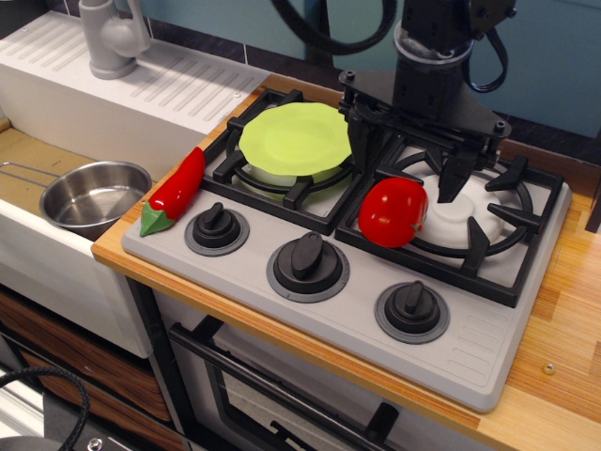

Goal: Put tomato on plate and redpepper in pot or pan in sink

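Note:
The tomato [392,211] is round and glossy red and rests on the front left of the right burner grate. My gripper [408,164] hangs just above and behind it, open, with one finger [454,180] to the tomato's right and the other at its upper left. It holds nothing. The lime-green plate [296,139] lies on the left burner, next to the gripper. The redpepper [178,183] lies along the stove's left edge, green stem toward the front. The steel pot [94,195] sits in the sink [38,246], to the left of the pepper.
A grey tap [113,38] stands on the ribbed white draining board [178,89] at the back left. Three black stove knobs [307,256] line the front of the grey hob. A wooden counter [563,310] runs along the right.

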